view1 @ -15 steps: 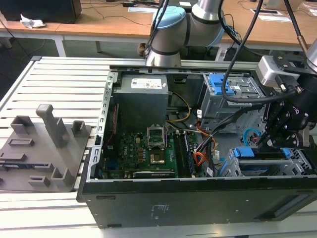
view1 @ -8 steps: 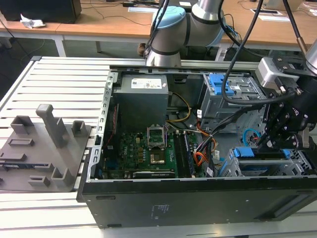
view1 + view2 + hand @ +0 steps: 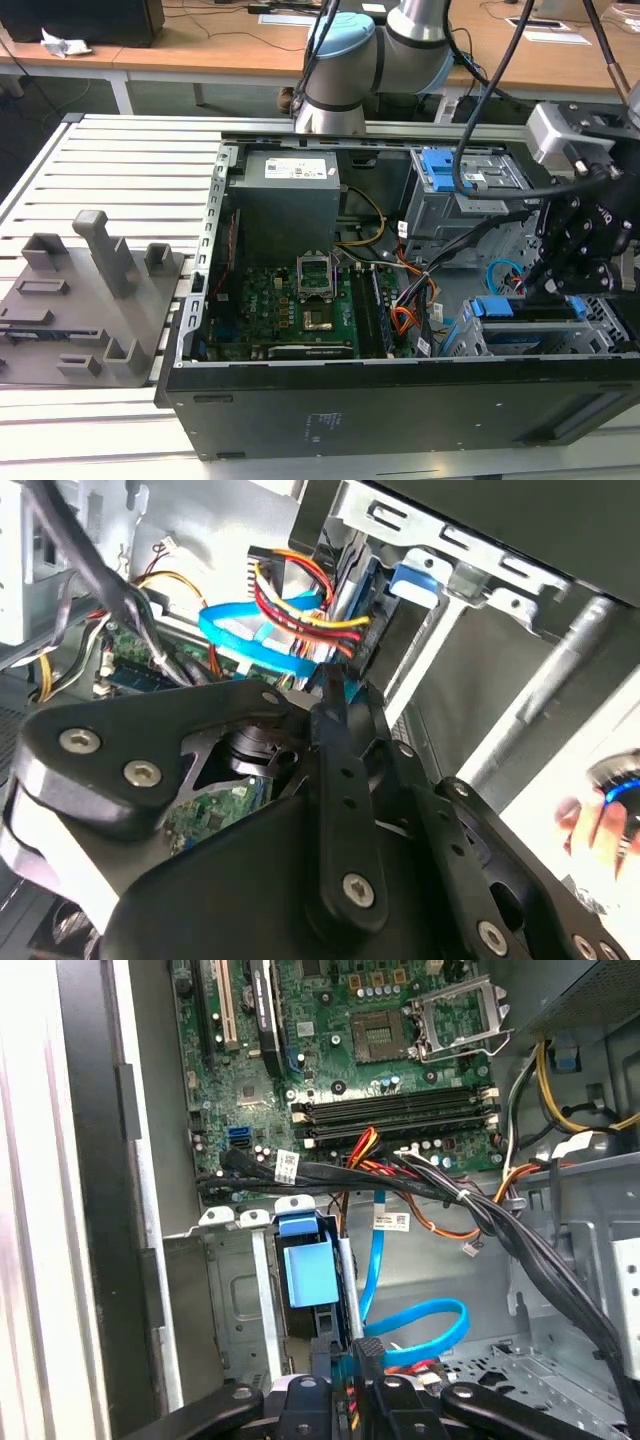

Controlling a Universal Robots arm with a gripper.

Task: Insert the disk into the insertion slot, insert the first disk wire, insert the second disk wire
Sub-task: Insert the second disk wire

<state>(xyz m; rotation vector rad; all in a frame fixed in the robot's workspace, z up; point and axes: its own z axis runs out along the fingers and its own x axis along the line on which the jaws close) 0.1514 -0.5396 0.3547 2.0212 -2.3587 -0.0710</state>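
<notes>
While one disk (image 3: 530,309) in its blue caddy sits in the insertion slot (image 3: 603,318) at the exterior view's right end of the open computer case (image 3: 400,400), the single gripper (image 3: 365,1368) hangs low just above it, close beside the taller drive cage (image 3: 470,190). In the first wrist view its jaws stand narrow, pinched on the black plug of the one second disk wire (image 3: 425,1322), which loops beside the disk. Small white tags (image 3: 393,1222) on the wires are too small to read.
</notes>
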